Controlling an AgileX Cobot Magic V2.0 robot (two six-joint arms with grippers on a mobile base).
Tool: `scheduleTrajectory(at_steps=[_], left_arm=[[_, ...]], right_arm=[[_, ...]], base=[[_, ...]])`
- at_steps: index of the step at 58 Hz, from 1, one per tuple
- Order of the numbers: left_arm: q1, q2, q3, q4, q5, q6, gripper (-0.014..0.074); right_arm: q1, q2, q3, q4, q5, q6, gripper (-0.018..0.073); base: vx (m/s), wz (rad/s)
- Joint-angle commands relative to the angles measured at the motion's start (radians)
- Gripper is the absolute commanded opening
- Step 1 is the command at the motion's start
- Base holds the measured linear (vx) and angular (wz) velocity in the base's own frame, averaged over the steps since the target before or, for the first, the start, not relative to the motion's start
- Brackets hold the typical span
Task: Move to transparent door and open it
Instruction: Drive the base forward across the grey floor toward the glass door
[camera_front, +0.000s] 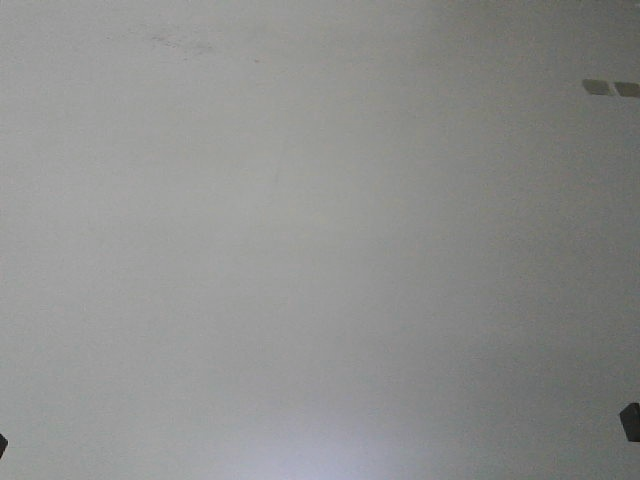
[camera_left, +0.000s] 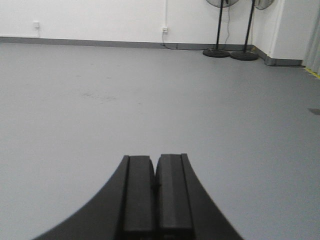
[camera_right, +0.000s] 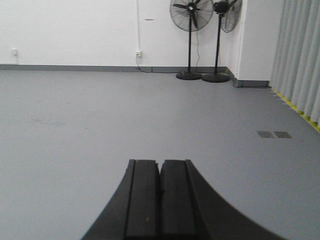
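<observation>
the transparent door is not being shown anywhere, only floor (camera_left: 150, 100) and fans (camera_right: 190, 15). left end effector (camera_left: 155, 165) and right end effector (camera_right: 160, 167) are being seen closed, empty; slow turning is being called for to find it.

A smooth grey floor (camera_right: 60, 115) ran back to a white wall (camera_right: 75, 25), which had a darker grey skirting band (camera_right: 75, 67) along its foot. Two sockets sat low on that wall, the left socket (camera_right: 14, 51) and the right socket (camera_right: 138, 53), and a thin conduit (camera_right: 137, 25) rose straight above the right one. Near the far right corner stood the first pedestal fan (camera_right: 190, 15) and the second pedestal fan (camera_right: 226, 12), both black and on round bases, beside a white pillar (camera_right: 255, 40). A grey pleated curtain (camera_right: 300, 50) hung along the right side, with a yellow line (camera_right: 295, 107) on the floor at its foot. Two dark floor plates (camera_right: 274, 134) lay side by side. The light was even, and faint scuff marks (camera_left: 97, 96) showed on the floor.
</observation>
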Motion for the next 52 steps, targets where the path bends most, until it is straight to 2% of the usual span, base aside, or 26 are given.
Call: scheduleTrajectory(at_steps=[1, 52], left_arm=[[0.001, -0.015, 0.015, -0.003, -0.081, -0.008, -0.0003], [0.001, -0.015, 0.015, -0.003, -0.081, -0.008, -0.0003]], right_arm=[[-0.004, -0.015, 0.004, -0.003, -0.084, 0.0, -0.0009], [-0.004, -0.015, 0.004, -0.003, -0.084, 0.0, -0.0009]], base=[[0.35, 0.22], [0.43, 0.31]])
